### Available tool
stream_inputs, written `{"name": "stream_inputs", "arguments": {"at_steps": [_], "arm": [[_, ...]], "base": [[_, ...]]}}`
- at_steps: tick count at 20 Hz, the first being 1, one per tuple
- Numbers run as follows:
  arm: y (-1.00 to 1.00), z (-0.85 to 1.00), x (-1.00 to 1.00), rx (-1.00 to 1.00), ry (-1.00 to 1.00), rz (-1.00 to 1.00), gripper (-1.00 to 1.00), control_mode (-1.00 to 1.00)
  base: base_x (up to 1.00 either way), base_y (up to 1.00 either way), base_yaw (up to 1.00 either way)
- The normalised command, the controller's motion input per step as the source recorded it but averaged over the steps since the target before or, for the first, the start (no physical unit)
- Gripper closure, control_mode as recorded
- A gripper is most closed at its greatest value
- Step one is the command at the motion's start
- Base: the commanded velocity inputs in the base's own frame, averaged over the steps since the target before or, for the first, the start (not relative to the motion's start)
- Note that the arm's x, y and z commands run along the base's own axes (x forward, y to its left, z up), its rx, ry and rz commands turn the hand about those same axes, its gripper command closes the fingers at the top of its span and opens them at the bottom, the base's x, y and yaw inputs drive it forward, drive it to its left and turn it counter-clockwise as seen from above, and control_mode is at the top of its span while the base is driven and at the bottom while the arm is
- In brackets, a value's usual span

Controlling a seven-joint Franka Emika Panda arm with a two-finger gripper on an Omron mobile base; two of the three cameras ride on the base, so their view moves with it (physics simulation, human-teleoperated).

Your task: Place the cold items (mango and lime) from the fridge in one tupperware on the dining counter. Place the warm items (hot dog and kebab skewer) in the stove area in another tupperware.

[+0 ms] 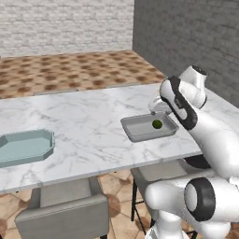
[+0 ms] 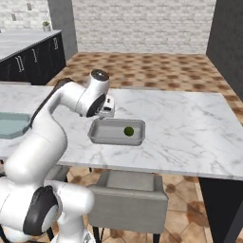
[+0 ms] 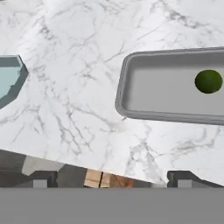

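A green lime (image 1: 157, 124) (image 2: 128, 131) (image 3: 208, 81) lies inside a grey rectangular tupperware (image 1: 133, 133) (image 2: 102, 137) (image 3: 124, 87) on the marble dining counter (image 1: 88, 116). A second, pale blue tupperware (image 1: 25, 147) (image 2: 9, 124) (image 3: 8, 81) sits further left with nothing in it. My gripper (image 1: 158, 106) (image 2: 107, 107) (image 3: 111, 179) hovers above the counter just beside the grey tupperware's near-left end. It is open, with nothing between its fingers. The mango, hot dog and kebab skewer are out of view.
Grey chairs (image 1: 65, 210) (image 2: 128, 199) are tucked under the counter's near edge. Dark cabinets (image 2: 28, 59) stand at the far left. Bare marble stretches between the two tupperwares and to the right of the grey one.
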Motion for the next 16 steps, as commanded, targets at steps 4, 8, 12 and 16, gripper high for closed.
{"name": "stream_inputs", "arguments": {"at_steps": [4,8,12,16], "arm": [[0.35,0.29,-0.89,-0.16,-0.14,-0.45,-1.0,-1.0],[0.22,0.3,-0.78,-0.23,-0.13,-0.37,-1.0,-1.0],[0.01,0.25,-0.77,-0.13,-0.2,-0.06,-1.0,-1.0],[0.0,0.2,-0.49,0.0,0.01,0.0,-1.0,-1.0]], "base": [[0.0,0.0,0.0],[0.0,0.0,0.0],[0.0,0.0,0.0],[0.0,0.0,0.0]]}}
